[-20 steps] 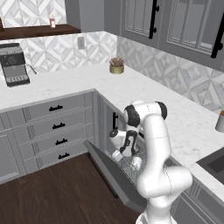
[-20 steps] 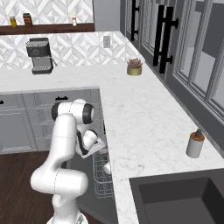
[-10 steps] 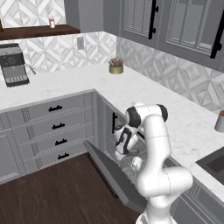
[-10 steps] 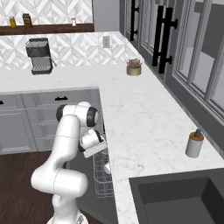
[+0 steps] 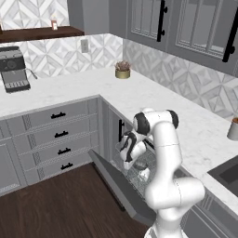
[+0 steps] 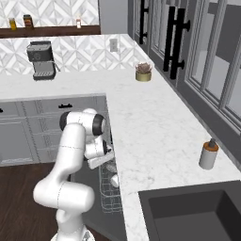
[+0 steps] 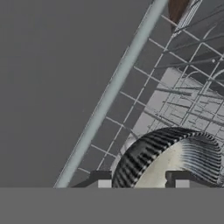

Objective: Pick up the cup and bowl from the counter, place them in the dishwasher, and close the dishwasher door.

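The dishwasher stands open under the counter (image 5: 186,116), its door (image 5: 116,186) folded down toward the floor. My arm bends down into its wire rack (image 5: 139,169). In the hand view the bowl (image 7: 175,153), ribbed dark outside and speckled pale inside, rests on the rack wires. My gripper (image 7: 139,181) is open, one fingertip (image 7: 101,178) outside the bowl's wall and the other inside it. From the base the gripper (image 5: 128,155) (image 6: 104,159) hangs low over the rack (image 6: 110,195). A small pale shape, maybe the cup (image 6: 114,180), lies in the rack beside it.
A coffee machine (image 5: 14,69) and a gold plant pot (image 5: 122,70) stand at the back of the counter. A pump bottle (image 6: 208,154) is near the dark sink (image 6: 197,216). Grey drawers (image 5: 60,135) flank the dishwasher; wooden floor lies in front.
The hand has turned and tilted over the rack; the rest of the arm has barely moved.
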